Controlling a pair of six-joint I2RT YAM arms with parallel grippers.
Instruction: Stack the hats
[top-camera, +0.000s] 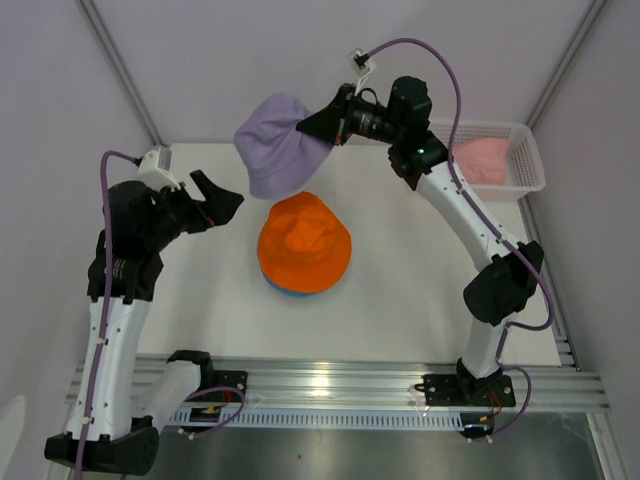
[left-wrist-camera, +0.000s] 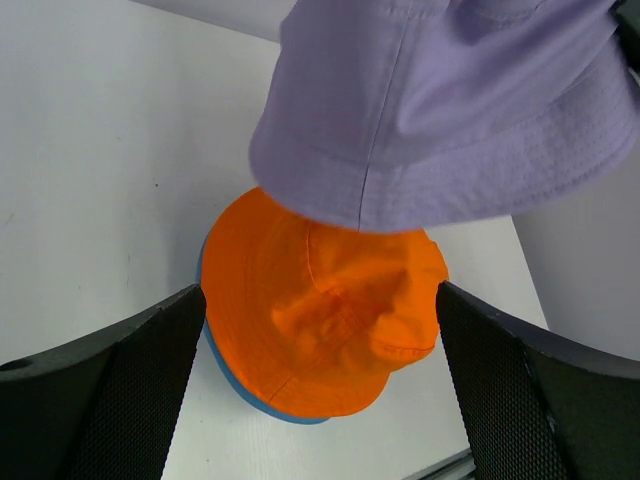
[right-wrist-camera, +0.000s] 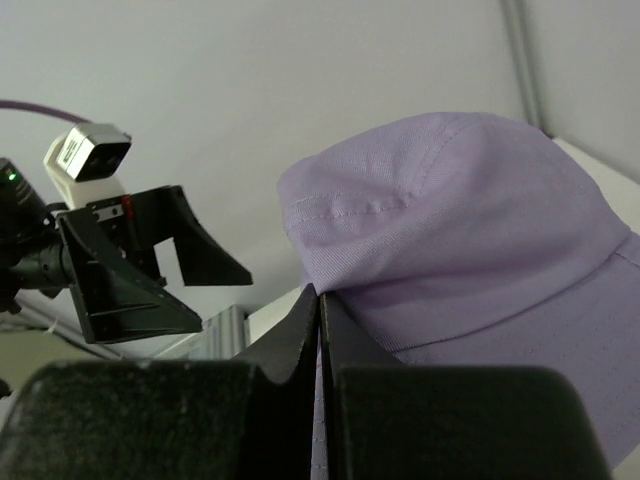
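An orange hat (top-camera: 303, 243) lies on the table over a blue hat (top-camera: 285, 291), of which only a thin rim shows. In the left wrist view the orange hat (left-wrist-camera: 325, 320) and the blue rim (left-wrist-camera: 243, 386) sit between my open fingers. My right gripper (top-camera: 312, 127) is shut on the lavender hat (top-camera: 278, 145) and holds it in the air behind the orange one; its fingers pinch the fabric (right-wrist-camera: 440, 210). The lavender hat (left-wrist-camera: 440, 110) hangs above the stack. My left gripper (top-camera: 228, 195) stands open to the left, holding nothing. A pink hat (top-camera: 483, 160) lies in the basket.
A white mesh basket (top-camera: 527, 160) stands at the back right of the table. Grey walls close in the back and both sides. An aluminium rail (top-camera: 330, 385) runs along the near edge by the arm bases.
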